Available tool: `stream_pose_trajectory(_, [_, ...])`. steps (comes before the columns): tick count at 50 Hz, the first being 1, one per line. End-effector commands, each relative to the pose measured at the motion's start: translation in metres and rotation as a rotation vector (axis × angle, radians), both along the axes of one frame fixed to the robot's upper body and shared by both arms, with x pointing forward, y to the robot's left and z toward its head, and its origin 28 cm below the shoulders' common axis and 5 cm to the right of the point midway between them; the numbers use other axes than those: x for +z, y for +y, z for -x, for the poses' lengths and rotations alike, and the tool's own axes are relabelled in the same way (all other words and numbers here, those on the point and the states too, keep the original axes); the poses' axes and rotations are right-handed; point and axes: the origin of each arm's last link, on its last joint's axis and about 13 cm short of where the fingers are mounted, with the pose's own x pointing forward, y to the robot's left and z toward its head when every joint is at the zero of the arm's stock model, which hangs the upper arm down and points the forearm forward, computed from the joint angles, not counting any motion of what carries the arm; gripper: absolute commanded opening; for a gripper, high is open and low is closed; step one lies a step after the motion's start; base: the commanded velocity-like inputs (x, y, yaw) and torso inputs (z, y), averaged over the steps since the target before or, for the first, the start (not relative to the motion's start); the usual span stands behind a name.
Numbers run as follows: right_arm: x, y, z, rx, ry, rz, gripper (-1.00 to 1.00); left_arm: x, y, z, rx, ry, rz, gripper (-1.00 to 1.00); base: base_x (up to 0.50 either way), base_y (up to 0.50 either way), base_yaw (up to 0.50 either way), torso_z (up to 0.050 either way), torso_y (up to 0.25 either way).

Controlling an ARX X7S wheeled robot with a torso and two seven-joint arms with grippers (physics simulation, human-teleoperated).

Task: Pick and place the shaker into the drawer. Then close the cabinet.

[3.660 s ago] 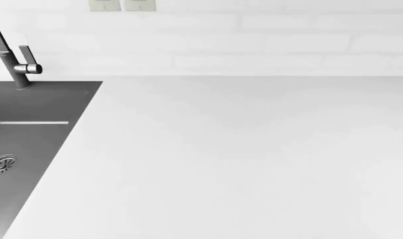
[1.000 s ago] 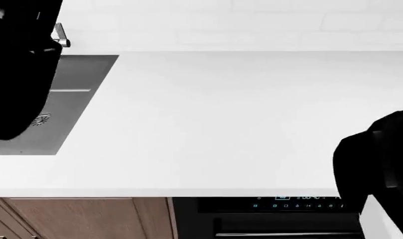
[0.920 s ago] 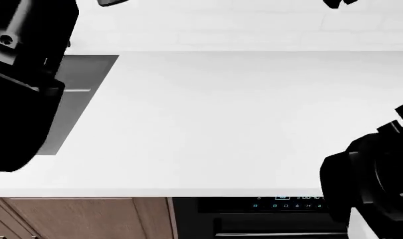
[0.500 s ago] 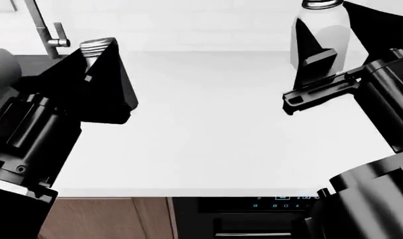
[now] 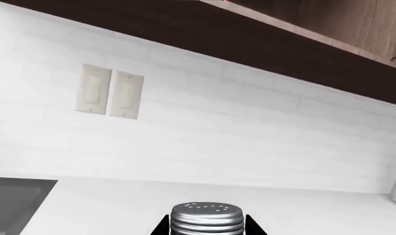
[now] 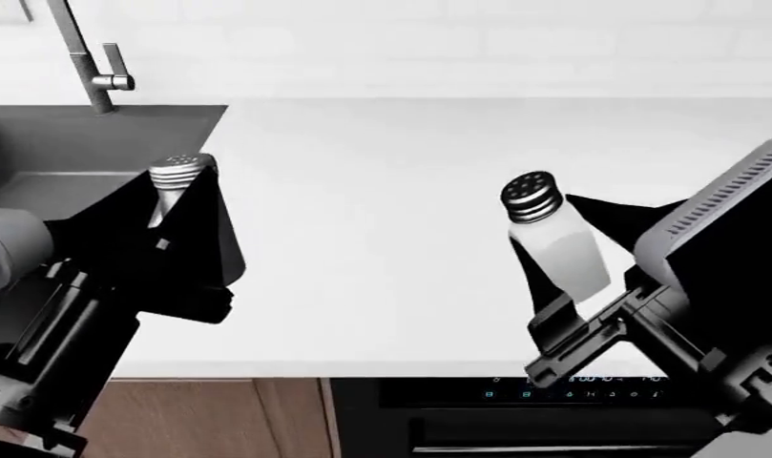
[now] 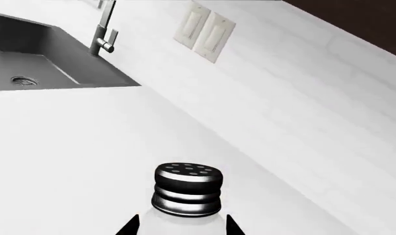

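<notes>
Fingers [image 6: 557, 286] around black-capped shaker [image 6: 548, 232]

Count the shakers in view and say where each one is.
2. A silver-capped shaker sits in the left gripper beside the sink; a black-capped shaker sits in the right gripper.

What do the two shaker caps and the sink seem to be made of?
Silver ridged shaker cap: likely brushed metal, pale streaky sheen. Dark-topped perforated shaker cap: black top, shiny chrome-like band with bright highlights. Grey rectangular sink basin: probably matte stainless steel, flat even grey.
</notes>
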Motion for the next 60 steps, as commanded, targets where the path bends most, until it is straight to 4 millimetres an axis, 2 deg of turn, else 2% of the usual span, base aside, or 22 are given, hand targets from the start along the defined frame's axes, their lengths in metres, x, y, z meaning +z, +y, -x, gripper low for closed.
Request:
stream_pose_trajectory(1, [-0.005,0.009,0.004,0.077,0.027,0.107,-1.0,-0.004,0.003,0.006,-0.011,0.002,-0.003,-1.0,0.0,0.0,0.0,0.0,0.0])
stream_pose_trajectory(7, [0.014,-0.004,0.004,0.036,-0.075,0.07,-1.0,-0.006,0.003,0.009,-0.019,0.004,-0.003,-1.0,0.0,0.0,0.0,0.0,0.002])
stream_pose_trajectory(12, [0.025,-0.002,0.001,0.07,-0.131,0.057,-1.0,-0.008,0.002,0.012,-0.025,0.009,-0.004,-1.0,0.0,0.0,0.0,0.0,0.0])
stream_pose_trajectory(31, [0.02,0.007,-0.003,0.131,-0.115,0.0,-1.0,-0.005,0.001,0.015,-0.043,0.003,-0.005,-1.0,0.0,0.0,0.0,0.0,0.0])
stream_pose_trajectory(43, [0.021,0.009,0.0,0.097,-0.155,-0.038,-1.0,-0.009,0.002,0.016,-0.039,0.011,-0.007,-1.0,0.0,0.0,0.0,0.0,0.0])
stream_pose_trajectory(60, [0.017,0.012,0.001,0.088,-0.144,-0.03,-1.0,-0.013,0.002,0.018,-0.045,0.021,-0.007,-1.0,0.0,0.03,0.45,0.001,0.001])
